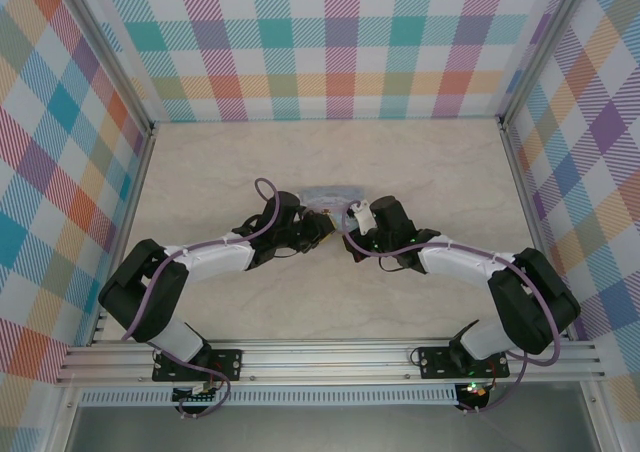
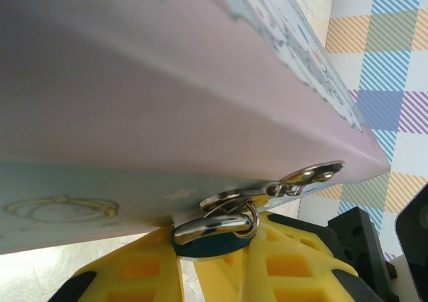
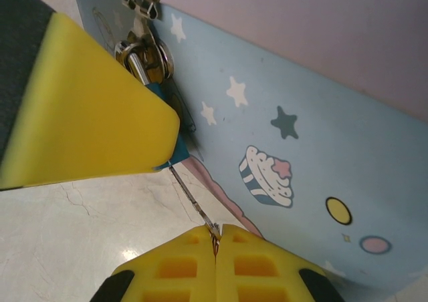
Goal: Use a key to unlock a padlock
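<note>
Padlock: clamped in left gripper, steadied at tin hasp; key: pinched by right gripper, tip aimed toward padlock

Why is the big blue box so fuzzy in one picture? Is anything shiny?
Left wrist view: the tin sits very near the lens, so its lid blurs, and the shackle glints. Right wrist view: the cupcake print is sharp, with a glare spot on the table.
</note>
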`<action>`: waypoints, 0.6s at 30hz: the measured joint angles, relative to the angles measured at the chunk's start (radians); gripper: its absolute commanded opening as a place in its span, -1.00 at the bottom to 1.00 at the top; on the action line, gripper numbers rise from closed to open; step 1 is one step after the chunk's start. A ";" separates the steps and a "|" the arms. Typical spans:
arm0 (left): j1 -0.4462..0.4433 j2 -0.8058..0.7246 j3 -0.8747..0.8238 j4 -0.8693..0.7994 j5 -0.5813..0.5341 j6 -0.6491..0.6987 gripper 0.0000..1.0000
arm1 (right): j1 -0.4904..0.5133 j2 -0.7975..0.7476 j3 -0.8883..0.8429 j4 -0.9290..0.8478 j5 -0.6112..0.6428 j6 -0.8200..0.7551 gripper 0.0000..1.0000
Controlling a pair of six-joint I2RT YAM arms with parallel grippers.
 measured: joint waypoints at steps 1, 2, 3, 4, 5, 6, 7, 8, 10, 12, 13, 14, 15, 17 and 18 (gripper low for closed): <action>0.000 0.000 0.000 0.000 0.000 0.000 -0.75 | 0.000 0.000 0.000 0.002 0.000 0.002 -0.90; 0.000 0.000 0.000 0.000 0.000 0.000 -0.75 | 0.000 0.000 0.000 0.005 0.000 0.004 -0.90; 0.000 0.000 0.000 0.000 0.000 0.000 -0.75 | 0.000 0.000 0.000 0.009 -0.001 0.005 -0.90; 0.000 0.000 0.000 0.001 0.000 -0.001 -0.75 | 0.000 0.000 0.000 0.012 -0.002 0.007 -0.90; 0.000 0.000 0.000 0.002 0.000 -0.002 -0.75 | 0.000 0.000 0.000 0.014 -0.002 0.008 -0.90; 0.000 0.000 0.000 0.003 0.000 -0.003 -0.75 | 0.000 0.000 0.000 0.014 -0.003 0.008 -0.90; 0.000 0.000 0.000 0.004 0.000 -0.004 -0.75 | 0.000 0.000 0.000 0.016 -0.003 0.008 -0.90; 0.000 0.000 0.000 0.005 0.000 -0.004 -0.75 | 0.000 0.000 0.000 0.018 -0.003 0.008 -0.90; 0.000 0.000 0.000 0.006 0.000 -0.005 -0.75 | 0.000 0.000 -0.001 0.025 -0.003 0.011 -0.90; 0.000 0.000 0.000 0.007 0.000 -0.008 -0.76 | 0.000 0.000 -0.001 0.026 -0.003 0.011 -0.90; 0.000 0.000 0.000 0.008 0.000 -0.009 -0.77 | 0.000 0.000 -0.001 0.026 -0.004 0.011 -0.90; 0.000 0.000 0.000 0.008 0.000 -0.011 -0.77 | 0.000 0.000 -0.001 0.026 -0.004 0.011 -0.90; 0.000 0.000 0.000 0.008 0.000 -0.011 -0.77 | 0.001 0.000 -0.001 0.026 -0.004 0.011 -0.90; 0.000 0.000 0.000 0.008 0.000 -0.014 -0.77 | 0.001 0.000 -0.001 0.027 -0.004 0.011 -0.90; 0.000 0.000 0.000 0.008 0.000 -0.015 -0.78 | 0.001 0.002 -0.001 0.029 -0.004 0.011 -0.90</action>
